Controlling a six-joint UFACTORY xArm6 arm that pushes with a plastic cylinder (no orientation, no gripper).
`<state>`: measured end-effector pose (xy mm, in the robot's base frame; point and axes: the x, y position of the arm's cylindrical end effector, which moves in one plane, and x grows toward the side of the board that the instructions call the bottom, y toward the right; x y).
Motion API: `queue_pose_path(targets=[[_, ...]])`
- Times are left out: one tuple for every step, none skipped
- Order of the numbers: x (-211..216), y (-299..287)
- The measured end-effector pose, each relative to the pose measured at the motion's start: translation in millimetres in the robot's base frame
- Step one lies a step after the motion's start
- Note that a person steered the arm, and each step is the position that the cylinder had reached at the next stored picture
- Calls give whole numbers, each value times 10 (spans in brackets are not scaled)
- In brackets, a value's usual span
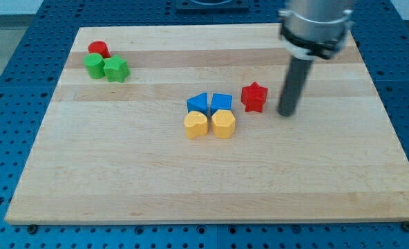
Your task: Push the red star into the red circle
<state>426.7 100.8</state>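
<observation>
**Rod beside the red star, circle far off**

Pale wooden board (pixel 121 173) lies on a blue perforated bench (pixel 11 83), and on it my tip (pixel 286 113) rests just to the view's right of the red star (pixel 254 97), with a narrow strip of bare wood between them. No pincer is fitted: the arm ends in a plain dark rod, so nothing can open, close or grip. The rod rises from the tip toward the view's top into a grey metal collar (pixel 314 28).

Just to the view's left of the star sits a tight group of four blocks near the board's centre. The blue square-like block (pixel 222 102) is nearest the star, close but apart from it. The blue triangle (pixel 198 104) is on its left. Below them are the yellow heart-shaped block (pixel 196 126) and a second yellow block (pixel 223 124), whose shape I cannot make out for certain.

Well apart, in the board's upper left corner, is the red circle (pixel 98 49). Touching it from below are a green round block (pixel 94 66) and a green star-like block (pixel 116 69), side by side.
</observation>
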Motion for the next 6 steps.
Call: queue_pose_path(targets=[[-528,-772],[-641,-810],[-398,-502],[-289,-760],[-595,-1413],[-953,-1765]])
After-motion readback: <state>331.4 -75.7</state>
